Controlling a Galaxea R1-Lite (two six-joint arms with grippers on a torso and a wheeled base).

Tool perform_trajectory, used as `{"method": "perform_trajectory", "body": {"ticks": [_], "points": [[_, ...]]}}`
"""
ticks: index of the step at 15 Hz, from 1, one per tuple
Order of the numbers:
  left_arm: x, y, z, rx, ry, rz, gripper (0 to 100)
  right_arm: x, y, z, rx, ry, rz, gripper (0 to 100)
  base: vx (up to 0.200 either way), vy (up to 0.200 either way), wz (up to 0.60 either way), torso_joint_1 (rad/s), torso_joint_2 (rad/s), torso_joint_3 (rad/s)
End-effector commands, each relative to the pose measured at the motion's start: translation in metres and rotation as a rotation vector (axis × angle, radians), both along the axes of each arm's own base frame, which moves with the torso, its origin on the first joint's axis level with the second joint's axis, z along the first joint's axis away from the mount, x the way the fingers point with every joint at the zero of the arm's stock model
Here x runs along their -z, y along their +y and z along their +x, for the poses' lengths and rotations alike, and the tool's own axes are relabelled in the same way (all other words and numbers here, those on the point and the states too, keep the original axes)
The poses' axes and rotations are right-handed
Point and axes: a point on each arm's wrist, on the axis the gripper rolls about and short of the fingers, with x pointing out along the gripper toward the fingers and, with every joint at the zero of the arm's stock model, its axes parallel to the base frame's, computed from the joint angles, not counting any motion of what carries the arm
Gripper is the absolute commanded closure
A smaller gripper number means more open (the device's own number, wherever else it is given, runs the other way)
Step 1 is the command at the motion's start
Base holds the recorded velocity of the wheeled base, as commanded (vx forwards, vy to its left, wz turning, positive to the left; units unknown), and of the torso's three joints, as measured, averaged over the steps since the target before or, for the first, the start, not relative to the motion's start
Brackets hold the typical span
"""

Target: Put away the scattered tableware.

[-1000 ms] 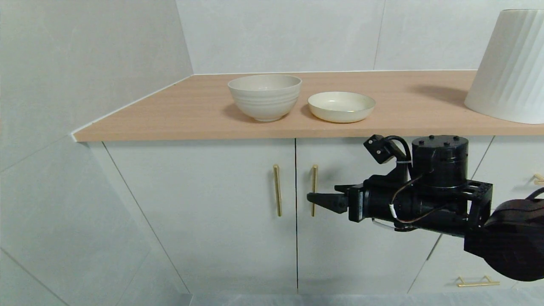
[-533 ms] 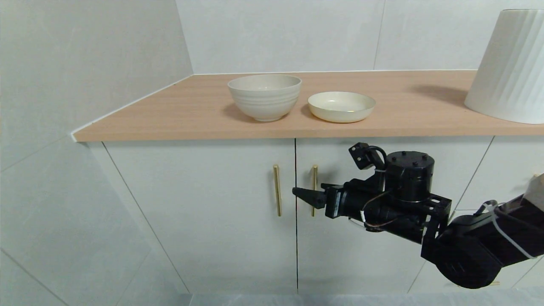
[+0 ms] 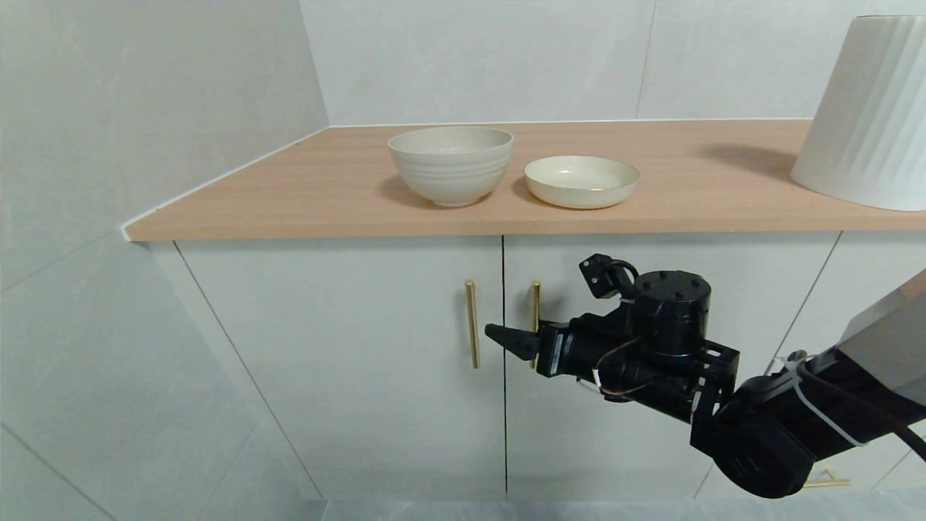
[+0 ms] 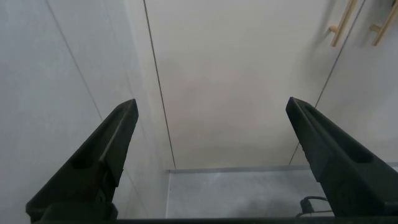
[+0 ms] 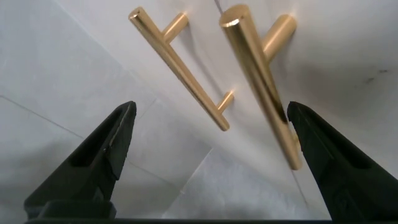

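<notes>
A deep cream bowl (image 3: 451,165) and a shallow cream plate (image 3: 581,181) stand side by side on the wooden countertop (image 3: 289,195). Below the counter, my right gripper (image 3: 506,339) is level with the two gold door handles, its tip between the left handle (image 3: 472,323) and the right handle (image 3: 534,318). The right wrist view has my right gripper (image 5: 210,112) open, with both gold handles (image 5: 261,93) close ahead between its fingers. My left gripper (image 4: 211,106) is open and holds nothing, facing the lower part of a white cabinet door (image 4: 236,93).
A large white ribbed cone-shaped object (image 3: 868,116) stands on the counter at the far right. Tiled walls close in the left side. A small gold drawer handle (image 3: 825,479) sits low on the right. Grey floor (image 4: 236,193) lies below the cabinet.
My right arm has moved left and closer to the cabinet doors. Its tip went from beside the right handle to between the two handles.
</notes>
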Motion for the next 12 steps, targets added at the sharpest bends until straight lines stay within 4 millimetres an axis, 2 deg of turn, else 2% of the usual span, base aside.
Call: {"method": "perform_trajectory", "body": {"ticks": [1, 12], "points": [[0.0, 0.0, 0.0, 0.0, 0.001, 0.0, 0, -0.002, 0.001, -0.004, -0.013, 0.007, 0.004, 0, 0.0, 0.0, 0.0, 0.0, 0.0, 0.0], [0.0, 0.0, 0.0, 0.0, 0.001, 0.0, 0, -0.011, -0.013, -0.027, -0.166, 0.04, 0.021, 0, 0.0, 0.0, 0.0, 0.0, 0.0, 0.0]]}}
